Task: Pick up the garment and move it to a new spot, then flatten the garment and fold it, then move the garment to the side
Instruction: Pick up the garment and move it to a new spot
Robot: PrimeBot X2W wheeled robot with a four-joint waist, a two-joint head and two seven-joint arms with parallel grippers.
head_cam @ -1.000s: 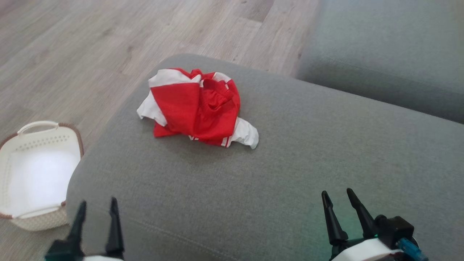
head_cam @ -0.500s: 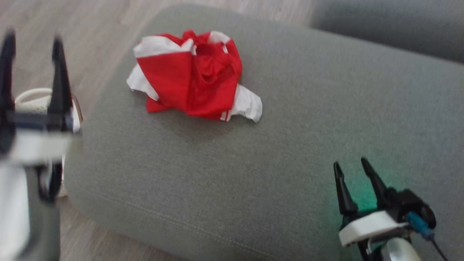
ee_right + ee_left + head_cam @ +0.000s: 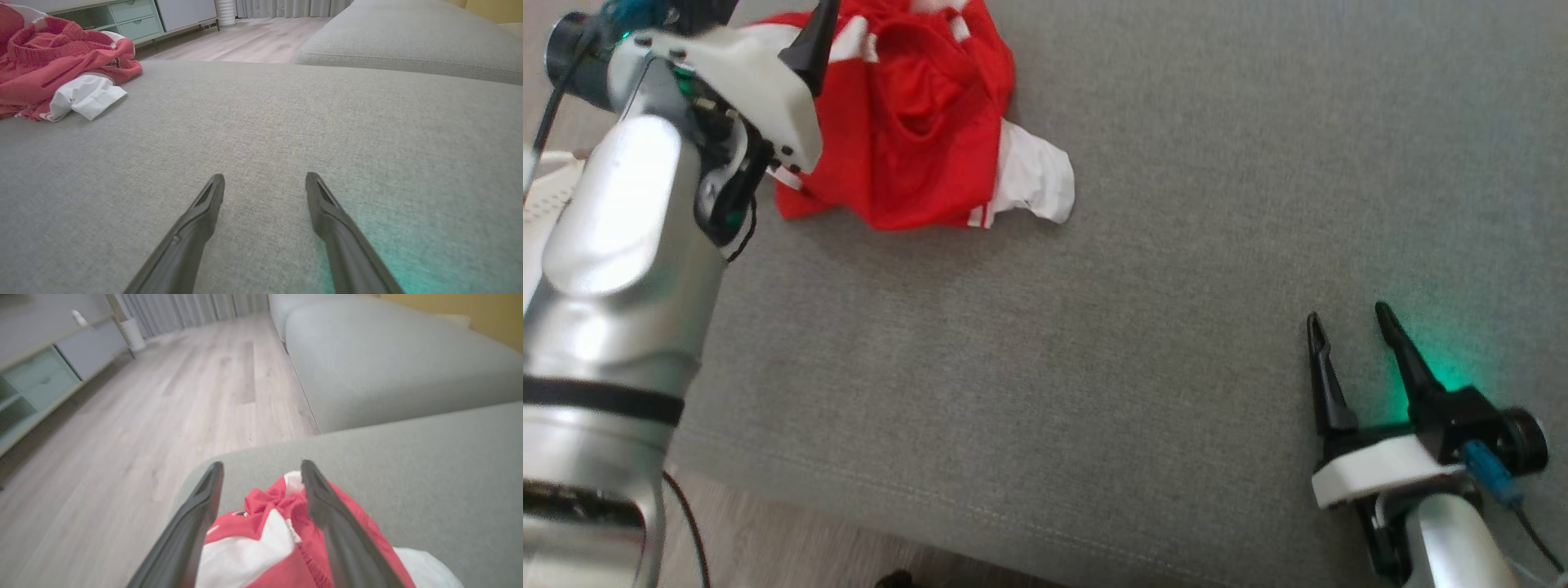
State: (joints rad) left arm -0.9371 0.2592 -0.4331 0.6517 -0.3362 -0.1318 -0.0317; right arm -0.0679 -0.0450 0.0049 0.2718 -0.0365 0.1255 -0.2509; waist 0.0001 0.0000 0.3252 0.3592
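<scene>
The garment (image 3: 915,122), a crumpled red and white shirt, lies on the grey sofa cushion (image 3: 1111,343) at the upper left of the head view. My left arm reaches over its left side, with one dark finger (image 3: 813,45) above the cloth. In the left wrist view my left gripper (image 3: 261,467) is open, its fingers standing either side of the garment (image 3: 269,539); I cannot tell whether they touch it. My right gripper (image 3: 1346,314) is open and empty over bare cushion at the lower right, far from the garment (image 3: 53,61). Its spread tips (image 3: 265,176) point across the fabric.
A second grey cushion (image 3: 388,367) lies beyond a gap, with wooden floor (image 3: 143,416) to the left. A low cabinet (image 3: 135,16) stands against the far wall. A sliver of the white basket (image 3: 541,196) shows behind my left arm. The cushion's front edge (image 3: 931,523) is close.
The head camera has tilted down. My left arm has risen from the lower left and reached forward over the garment. The right gripper has edged forward. Both stay open.
</scene>
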